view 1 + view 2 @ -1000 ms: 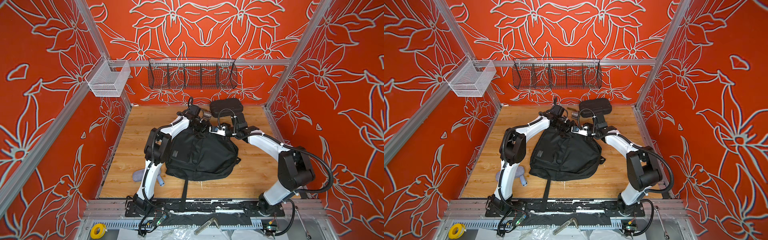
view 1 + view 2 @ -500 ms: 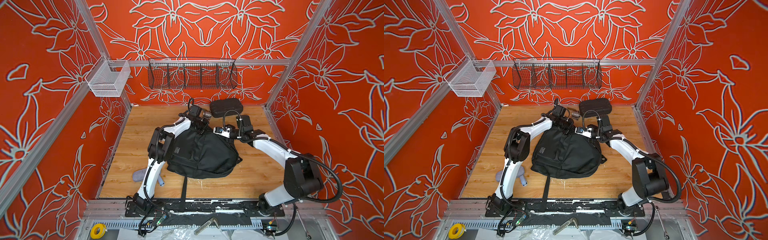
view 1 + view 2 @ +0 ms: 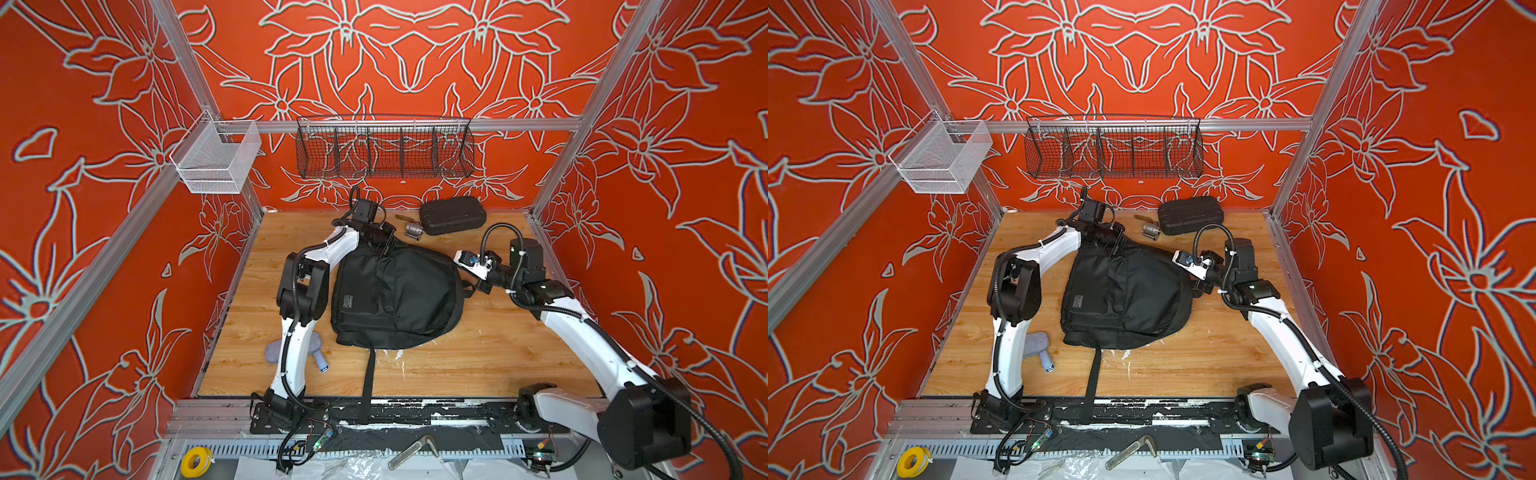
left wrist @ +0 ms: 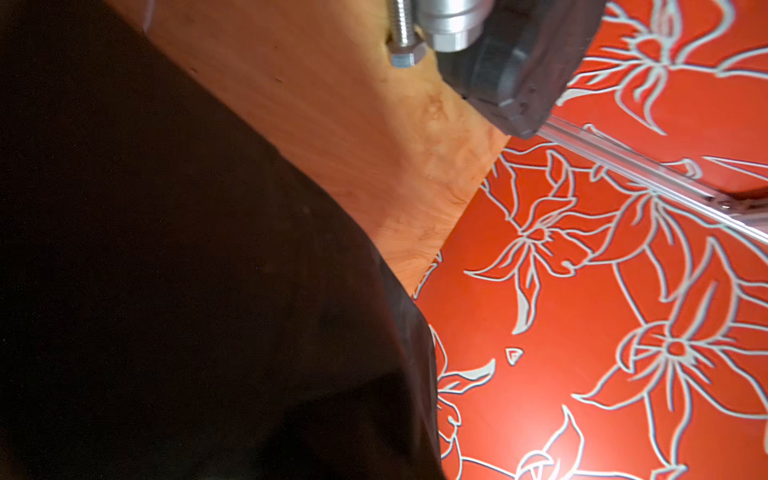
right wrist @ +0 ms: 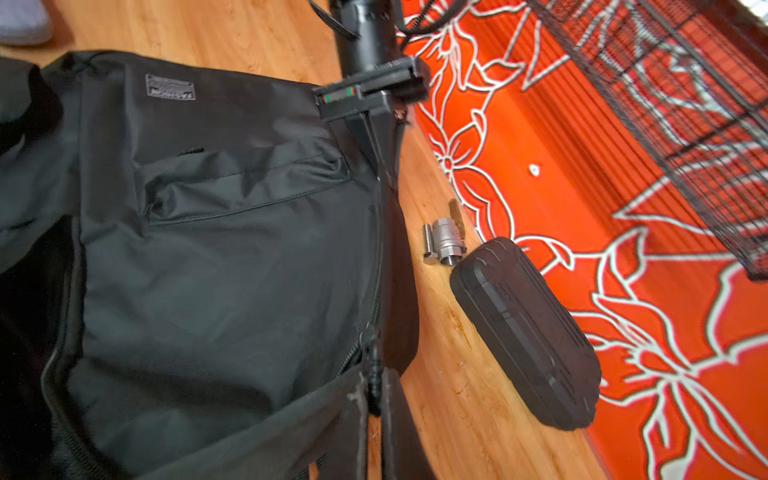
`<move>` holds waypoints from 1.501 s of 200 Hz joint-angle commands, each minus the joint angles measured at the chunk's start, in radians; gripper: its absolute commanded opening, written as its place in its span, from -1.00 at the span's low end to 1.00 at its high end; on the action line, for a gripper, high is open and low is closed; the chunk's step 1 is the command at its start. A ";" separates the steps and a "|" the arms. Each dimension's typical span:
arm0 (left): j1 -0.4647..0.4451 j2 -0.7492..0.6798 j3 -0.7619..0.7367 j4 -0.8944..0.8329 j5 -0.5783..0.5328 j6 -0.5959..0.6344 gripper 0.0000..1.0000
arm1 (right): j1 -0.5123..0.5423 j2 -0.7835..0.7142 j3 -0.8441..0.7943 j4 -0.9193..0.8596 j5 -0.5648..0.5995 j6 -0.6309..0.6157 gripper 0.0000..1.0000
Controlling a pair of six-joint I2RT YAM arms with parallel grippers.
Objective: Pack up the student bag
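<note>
The student bag (image 3: 395, 299) (image 3: 1125, 295) is a soft black backpack lying flat in the middle of the wooden floor, its label patch (image 5: 170, 86) facing up. My left gripper (image 3: 384, 248) (image 5: 384, 170) is at the bag's far edge, shut on the fabric there. In the left wrist view the bag's black fabric (image 4: 166, 270) hides the jaws. My right gripper (image 3: 476, 287) (image 5: 374, 386) is at the bag's right side, shut on the black zipper pull (image 5: 376, 374). The zip track (image 5: 62, 353) behind it gapes open.
A black hard-shell case (image 3: 452, 215) (image 5: 528, 332) lies by the back wall, with a metal valve fitting (image 3: 413, 230) (image 5: 446, 241) and a bolt (image 5: 428, 243) beside it. A grey-blue brush (image 3: 311, 351) lies behind the left arm. A bag strap (image 3: 368, 386) hangs over the front edge. Wire baskets (image 3: 384, 149) hang on the walls.
The left gripper has closed on the bag's far edge. The right gripper has travelled right and toward the front along the bag's rim with the zipper pull.
</note>
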 commanded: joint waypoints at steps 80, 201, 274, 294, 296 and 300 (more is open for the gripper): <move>-0.118 -0.009 0.265 -0.296 -0.115 0.360 0.40 | 0.011 0.110 0.101 0.041 -0.170 0.069 -1.00; -0.223 0.158 0.598 -0.629 -0.111 0.553 0.66 | 0.030 0.140 0.061 0.078 -0.016 0.156 -1.00; -0.267 0.238 0.618 -0.550 -0.043 0.416 0.63 | 0.063 0.093 0.015 0.086 0.038 0.199 -1.00; -0.276 0.286 0.657 -0.497 -0.024 0.367 0.42 | 0.071 0.076 0.011 0.077 0.076 0.235 -1.00; -0.276 0.290 0.660 -0.494 -0.024 0.363 0.40 | 0.073 0.074 0.009 0.075 0.080 0.239 -1.00; -0.277 0.297 0.663 -0.485 -0.020 0.354 0.35 | 0.074 0.070 0.007 0.072 0.087 0.246 -1.00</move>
